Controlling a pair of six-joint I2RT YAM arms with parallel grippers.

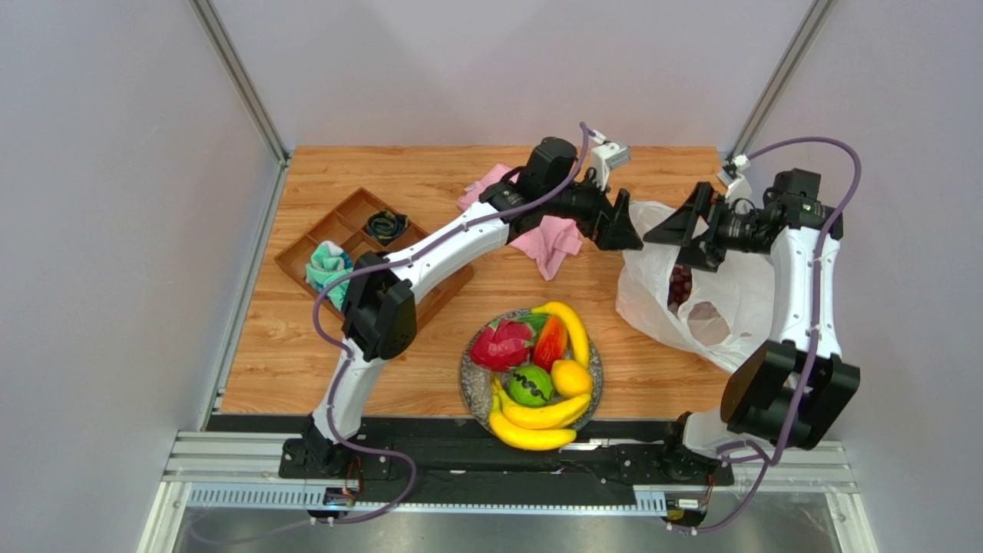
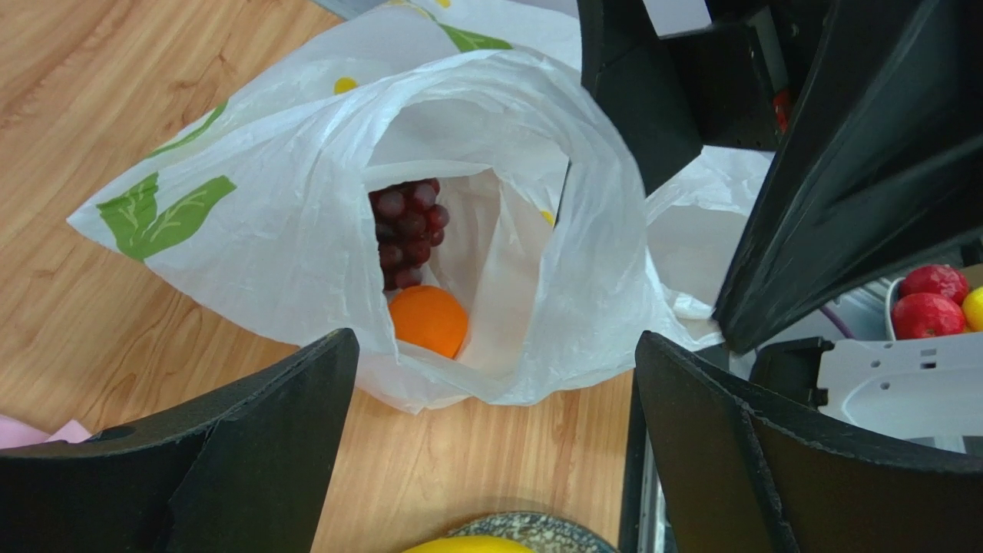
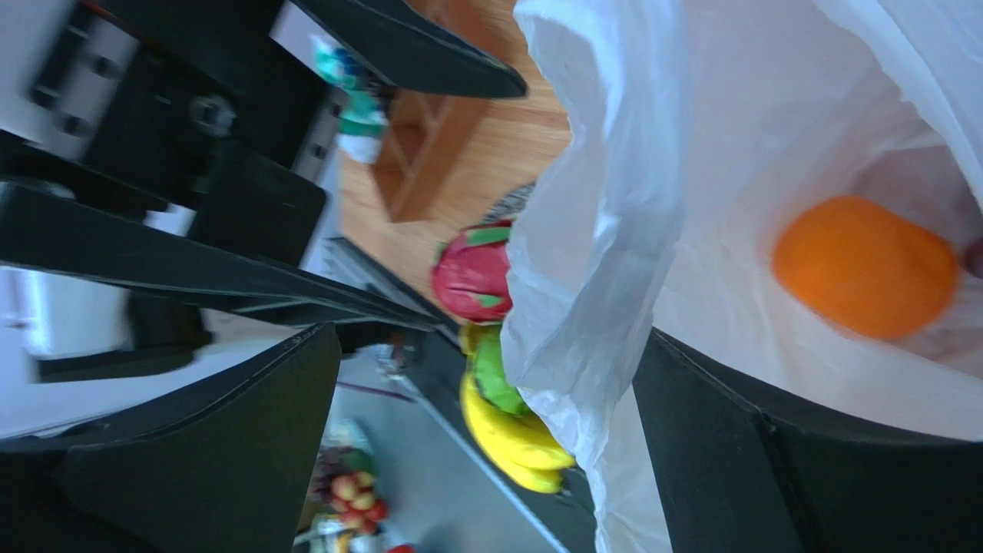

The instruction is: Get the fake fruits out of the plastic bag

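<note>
Grey walls box in a wooden tabletop (image 1: 277, 369) in the top view. A plate (image 1: 467, 375) near the front edge already has the dragon fruit (image 1: 502, 343), bananas (image 1: 537, 426), lemon (image 1: 571, 377), green fruit (image 1: 531, 386) and a red-orange piece (image 1: 552, 342) on it. The bag (image 1: 738, 311) lies on the right side, mouth facing left, with grapes (image 1: 681, 286) showing dark inside. Left gripper (image 1: 632, 230) sits just left of the bag mouth, jaws spread and holding nothing. Right gripper (image 1: 666, 254) is right at the mouth from the other side, jaws also spread. A pink cloth (image 1: 552, 244) lies under the left arm, and a wooden tray (image 1: 335, 225) sits far left.

Left wrist cam looks straight into the bag's mouth: the grapes sit toward the back and an orange (image 2: 429, 319) lies in front of them, touching or nearly so. Both left fingers are wide apart, off the bag.

Right wrist cam: a fold of the bag's rim hangs between the wide-apart fingers, not pinched. The orange shows inside on the right, and the plate fruit is visible past the bag on the left.
</note>
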